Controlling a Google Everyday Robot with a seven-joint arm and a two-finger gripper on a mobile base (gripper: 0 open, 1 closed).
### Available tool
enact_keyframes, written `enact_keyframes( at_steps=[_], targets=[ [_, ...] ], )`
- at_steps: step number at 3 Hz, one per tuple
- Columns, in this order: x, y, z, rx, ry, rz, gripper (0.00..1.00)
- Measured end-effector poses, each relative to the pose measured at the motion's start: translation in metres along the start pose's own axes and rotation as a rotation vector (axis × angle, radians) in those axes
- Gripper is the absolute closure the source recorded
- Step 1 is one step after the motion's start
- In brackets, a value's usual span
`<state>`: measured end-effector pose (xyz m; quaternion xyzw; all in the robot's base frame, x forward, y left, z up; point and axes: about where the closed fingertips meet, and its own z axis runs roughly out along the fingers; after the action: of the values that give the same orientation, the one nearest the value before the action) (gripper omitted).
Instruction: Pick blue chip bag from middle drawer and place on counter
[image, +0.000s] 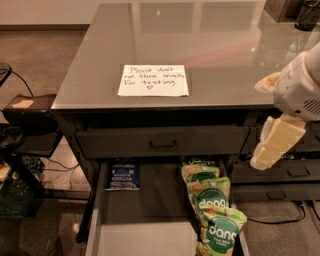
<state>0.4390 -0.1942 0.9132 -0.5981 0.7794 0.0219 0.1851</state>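
The blue chip bag, dark navy with white "VINEGAR" lettering, lies flat at the back left of the open middle drawer. The grey glossy counter lies above it. My gripper, white with cream fingers, hangs at the right, off the counter's front right corner. It is above and to the right of the drawer, well apart from the bag. Its fingers are spread and hold nothing.
Three green-and-white "dang" bags lie in a row along the drawer's right side. A handwritten paper note lies on the counter. The top drawer front is shut. More shut drawers are at the right. A crate and cables are at the left.
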Motion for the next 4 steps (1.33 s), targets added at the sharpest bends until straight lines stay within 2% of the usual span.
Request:
enact_keyframes(
  at_steps=[1, 2, 3, 4],
  targets=[
    [0.004, 0.011, 0.045, -0.059, -0.049, 0.02, 0.0],
    [0.008, 0.023, 0.093, -0.139, -0.083, 0.048, 0.0],
    [0.009, 0.046, 0.138, -0.255, -0.107, 0.071, 0.0],
    [0.009, 0.046, 0.138, -0.255, -0.107, 0.071, 0.0]
  ],
)
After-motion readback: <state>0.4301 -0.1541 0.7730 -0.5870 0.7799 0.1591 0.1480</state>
